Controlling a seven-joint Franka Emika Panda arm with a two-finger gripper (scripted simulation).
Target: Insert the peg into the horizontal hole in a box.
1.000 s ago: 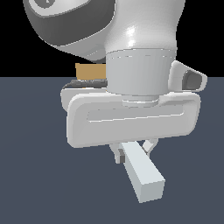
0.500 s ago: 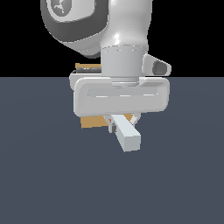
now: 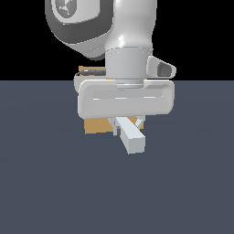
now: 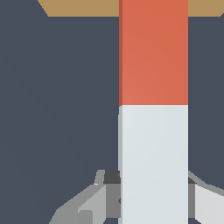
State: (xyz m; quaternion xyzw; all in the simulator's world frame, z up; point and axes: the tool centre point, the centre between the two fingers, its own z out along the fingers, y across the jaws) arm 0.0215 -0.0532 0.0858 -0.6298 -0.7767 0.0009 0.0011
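- Scene: flat dark slate floor (image 3: pixel 50 192), black void behind. Nothing else on the surface besides the box.
- Gripper (image 3: pixel 126 122): jaws closed on the peg (image 4: pixel 153 109), pinching its white-grey half; grey fingers (image 4: pixel 111 192) sit flush on both sides in wrist view.
- Peg held roughly horizontal. White end sticks out toward the ext cam, red-orange half points at the tan box (image 3: pixel 96 125).
- Box sits just behind the gripper, mostly hidden by the hand in ext view. Wrist view shows only a tan strip at the far end of the peg.
- Hole not visible in either view, so can't confirm the tip is in or lined up.
- Judgement: approach/insertion phase, tip near or at the box face.
- To do it well: keep peg axis square to the face, no yaw/pitch, advance slow and straight, keep the grip firm so the peg doesn't slip back on contact.
- Risk: off-centre tip jams on the face and shoves the box.
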